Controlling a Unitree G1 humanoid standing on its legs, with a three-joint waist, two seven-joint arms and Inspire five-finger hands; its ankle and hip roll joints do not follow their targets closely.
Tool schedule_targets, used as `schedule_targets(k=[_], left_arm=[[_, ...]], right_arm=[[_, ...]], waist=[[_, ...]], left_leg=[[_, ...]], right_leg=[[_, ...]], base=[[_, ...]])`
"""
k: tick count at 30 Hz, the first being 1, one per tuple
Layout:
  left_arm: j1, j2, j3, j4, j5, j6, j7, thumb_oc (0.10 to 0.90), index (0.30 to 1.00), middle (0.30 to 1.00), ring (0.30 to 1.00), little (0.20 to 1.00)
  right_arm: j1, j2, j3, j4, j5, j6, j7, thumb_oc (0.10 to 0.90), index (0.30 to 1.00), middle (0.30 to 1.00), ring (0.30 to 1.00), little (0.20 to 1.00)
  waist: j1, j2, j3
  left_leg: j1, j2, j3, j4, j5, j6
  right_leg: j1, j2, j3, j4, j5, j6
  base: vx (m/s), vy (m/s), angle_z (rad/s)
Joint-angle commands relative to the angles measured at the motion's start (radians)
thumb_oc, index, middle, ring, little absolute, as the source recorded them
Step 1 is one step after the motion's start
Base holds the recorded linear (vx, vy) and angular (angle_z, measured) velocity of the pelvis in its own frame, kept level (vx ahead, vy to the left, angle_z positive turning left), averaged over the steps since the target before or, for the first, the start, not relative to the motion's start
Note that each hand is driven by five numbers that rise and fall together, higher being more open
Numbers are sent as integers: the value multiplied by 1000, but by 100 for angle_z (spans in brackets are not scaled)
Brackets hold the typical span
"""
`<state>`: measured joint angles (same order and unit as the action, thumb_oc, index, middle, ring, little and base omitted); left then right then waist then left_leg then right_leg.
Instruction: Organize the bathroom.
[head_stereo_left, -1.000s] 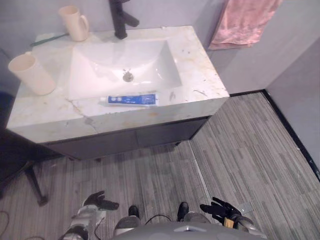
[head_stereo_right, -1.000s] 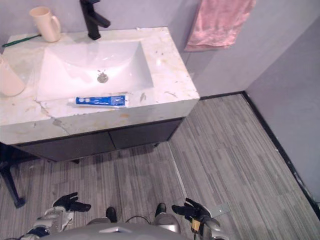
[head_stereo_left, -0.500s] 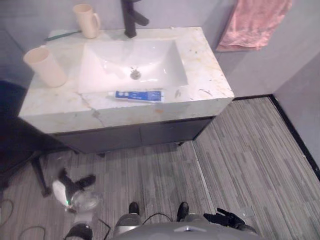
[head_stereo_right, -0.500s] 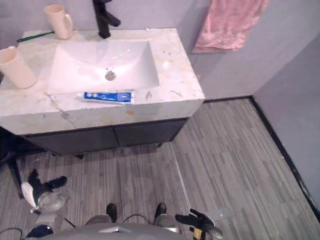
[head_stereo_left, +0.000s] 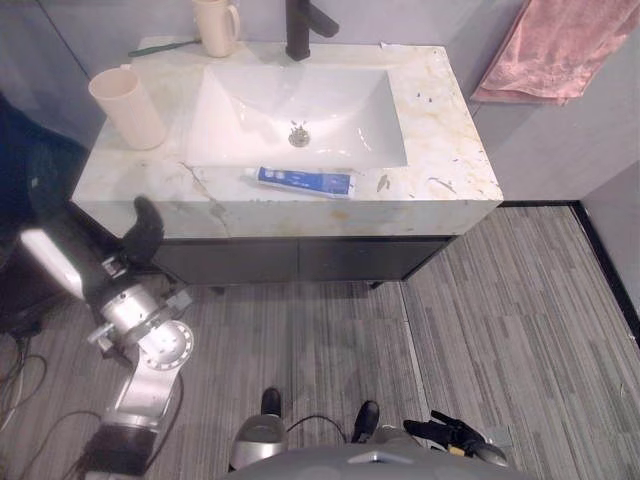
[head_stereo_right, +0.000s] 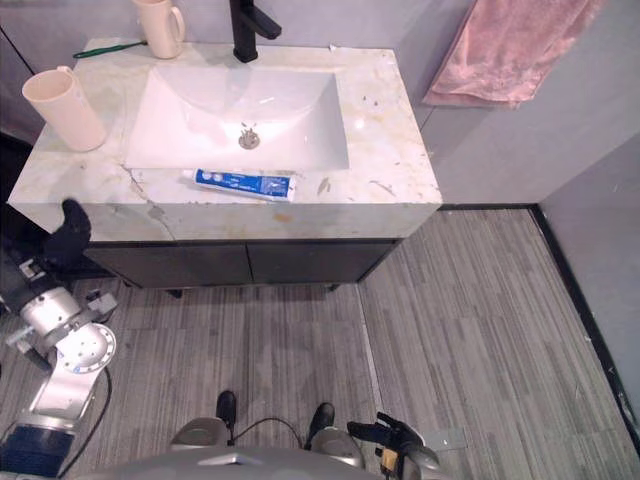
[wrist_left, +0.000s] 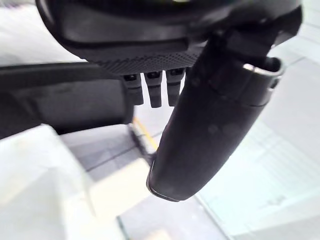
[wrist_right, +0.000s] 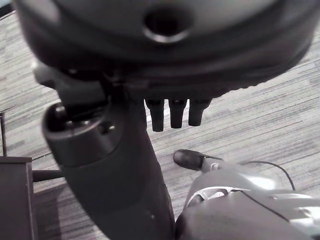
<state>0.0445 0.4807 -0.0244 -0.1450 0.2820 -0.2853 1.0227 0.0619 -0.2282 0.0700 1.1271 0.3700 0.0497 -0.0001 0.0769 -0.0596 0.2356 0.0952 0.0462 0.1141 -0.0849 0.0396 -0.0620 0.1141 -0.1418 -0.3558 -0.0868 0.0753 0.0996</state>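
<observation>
A blue and white toothpaste tube (head_stereo_left: 305, 181) lies flat on the marble counter (head_stereo_left: 445, 150), along the front rim of the white sink (head_stereo_left: 300, 110). A cream cup (head_stereo_left: 128, 107) stands at the counter's left end. At the back stands a cream mug (head_stereo_left: 217, 25) and, beside it, lies a green toothbrush (head_stereo_left: 160, 47). My left hand (head_stereo_left: 140, 235) is raised in front of the counter's left front edge, below the cup, open and holding nothing; its thumb (wrist_left: 210, 125) stands out straight. Low over the floor, my right hand (head_stereo_left: 450, 432) hangs open and empty.
A black faucet (head_stereo_left: 303, 25) rises behind the sink. A pink towel (head_stereo_left: 560, 50) hangs on the wall to the right. A dark cabinet (head_stereo_left: 300, 260) sits under the counter. Grey wood-plank floor (head_stereo_left: 500, 320) spreads in front and to the right.
My left arm has swung up from near the floor to the counter's left front edge. The camera has shifted, so the vanity sits further right. My right hand stays low.
</observation>
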Motion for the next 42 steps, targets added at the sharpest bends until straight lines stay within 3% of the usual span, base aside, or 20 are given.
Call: schedule_targets(k=[1, 3, 5, 6, 8, 11, 16, 20, 24, 29, 32, 42], left_arm=[[-140, 34, -19, -40, 118, -21, -79, 800, 900, 900, 900, 900], [-187, 63, -51, -78, 221, 38, -123, 800, 900, 900, 900, 900], [-197, 72, -55, -92, 236, 60, -128, 800, 900, 900, 900, 900], [-239, 114, -76, -124, 271, 77, -223, 800, 900, 900, 900, 900], [-292, 152, -126, -139, 154, 104, -374, 800, 900, 900, 900, 900], [-329, 188, -167, -129, 157, 131, -450, 800, 900, 900, 900, 900], [-429, 267, -288, -71, 29, 195, -733, 800, 900, 900, 900, 900], [-469, 318, -313, -44, 19, 256, -846, 800, 900, 900, 900, 900], [-498, 376, -306, 0, -4, 307, -865, 800, 900, 900, 900, 900], [-511, 429, -272, 40, -11, 315, -812, 800, 900, 900, 900, 900], [-506, 462, -228, 56, -23, 310, -835, 800, 900, 900, 900, 900], [-570, 501, -271, 93, -38, 339, -899, 800, 900, 900, 900, 900]], right_arm=[[-13, -37, 35, 66, 5, -14, 10, 800, 900, 900, 900, 900], [-16, -36, 42, 72, -5, -8, 11, 800, 900, 900, 900, 900], [-17, -36, 43, 73, -8, -7, 10, 800, 900, 900, 900, 900], [-18, -39, 45, 80, -17, -7, 12, 800, 900, 900, 900, 900], [-21, -45, 48, 86, -40, -4, 14, 800, 900, 900, 900, 900], [-28, -51, 52, 86, -47, 4, 14, 800, 900, 900, 900, 900], [-45, -61, 52, 85, -47, 23, -5, 800, 900, 900, 900, 900], [-49, -76, 32, 90, -51, 30, -7, 800, 900, 900, 900, 900], [-43, -90, 17, 91, -62, 36, -4, 800, 900, 900, 900, 900], [-28, -97, 10, 92, -66, 42, -2, 800, 900, 900, 900, 900], [-23, -103, 4, 91, -63, 42, 5, 800, 900, 900, 900, 900], [-27, -108, 17, 75, -48, 41, -7, 800, 900, 900, 900, 900]], waist=[[-26, 50, -53], [-37, 53, -61], [-38, 54, -63], [-47, 59, -69], [-63, 67, -79], [-73, 74, -82], [-98, 100, -88], [-111, 116, -89], [-119, 125, -89], [-123, 130, -92], [-119, 133, -91], [-132, 139, -91]], left_leg=[[-29, -69, -75, 46, -97, 12], [-22, -68, -67, 44, -99, 14], [-21, -68, -65, 44, -100, 14], [-14, -68, -56, 41, -103, 15], [-8, -68, -44, 38, -103, 16], [0, -68, -38, 30, -102, 17], [15, -72, -21, 20, -101, 20], [12, -75, -6, 31, -106, 19], [8, -76, 3, 41, -107, 15], [2, -77, 4, 48, -105, 10], [-7, -77, 3, 60, -105, 7], [-14, -79, 9, 74, -108, 8]], right_leg=[[-45, 84, 29, 110, -152, 45], [-42, 85, 34, 106, -151, 50], [-40, 86, 35, 104, -151, 51], [-37, 87, 39, 102, -151, 55], [-36, 90, 50, 97, -150, 59], [-34, 92, 58, 92, -147, 63], [-28, 95, 78, 80, -143, 72], [-26, 93, 78, 72, -142, 73], [-23, 90, 78, 64, -142, 73], [-20, 88, 79, 58, -141, 72], [-22, 86, 76, 62, -145, 67], [-26, 85, 77, 73, -154, 61]], base=[[0, 0, 0], [0, 0, 0], [0, 0, 0], [24, 19, -4], [32, 34, -7], [13, 11, -6], [42, 29, -10], [39, 22, -11], [36, 20, -4], [39, 2, 0], [30, -5, 1], [42, -4, 0]])
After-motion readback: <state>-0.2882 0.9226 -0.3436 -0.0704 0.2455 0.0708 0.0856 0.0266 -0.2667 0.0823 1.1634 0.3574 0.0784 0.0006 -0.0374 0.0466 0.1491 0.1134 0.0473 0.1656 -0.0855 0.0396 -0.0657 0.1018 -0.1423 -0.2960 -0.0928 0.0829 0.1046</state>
